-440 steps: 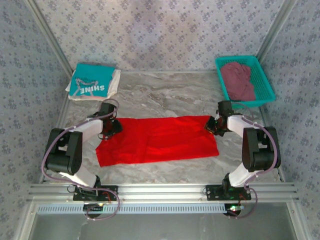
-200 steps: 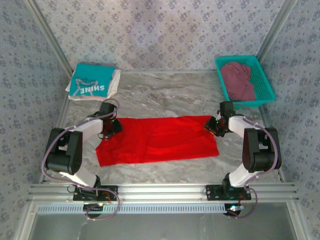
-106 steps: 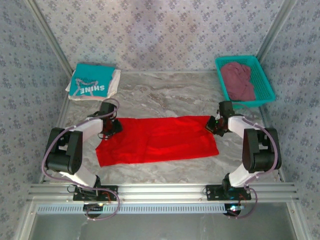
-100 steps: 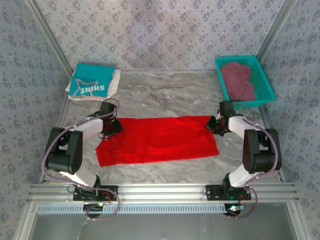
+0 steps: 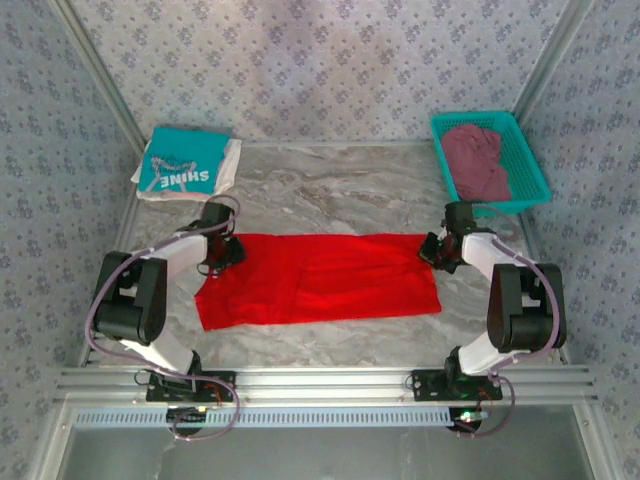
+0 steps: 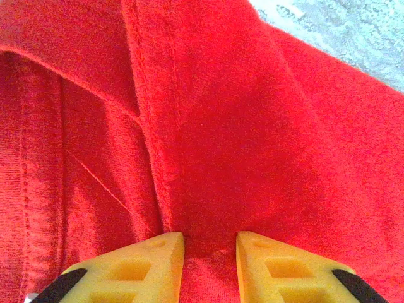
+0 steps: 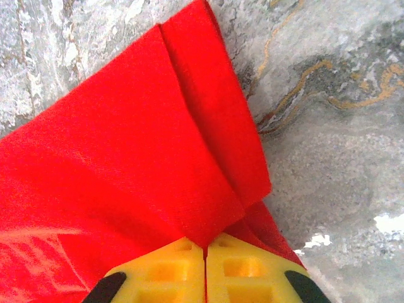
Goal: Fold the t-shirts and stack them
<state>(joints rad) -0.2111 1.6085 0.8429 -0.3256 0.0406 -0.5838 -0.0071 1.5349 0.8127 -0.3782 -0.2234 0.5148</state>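
A bright red t-shirt (image 5: 320, 280) lies spread flat in a wide band across the middle of the marble table (image 5: 330, 190). At its far left corner my left gripper (image 5: 228, 250) is part open over the red cloth (image 6: 221, 126), its yellow fingers (image 6: 145, 265) a little apart. At the far right corner my right gripper (image 5: 433, 250) is shut, with a folded edge of the red t-shirt (image 7: 126, 158) pinched between its tips (image 7: 204, 249). A teal t-shirt (image 5: 180, 165) printed "SHINE" lies folded on a white one (image 5: 229, 165) at the back left.
A teal plastic basket (image 5: 538, 170) at the back right holds a crumpled maroon t-shirt (image 5: 478, 160). Patterned walls close in the table on three sides. Bare marble (image 7: 334, 145) shows beside the shirt's right edge.
My right gripper has shut on the red shirt's far right corner and shifted slightly right, pulling that end taut. The left gripper has stayed part open and in place.
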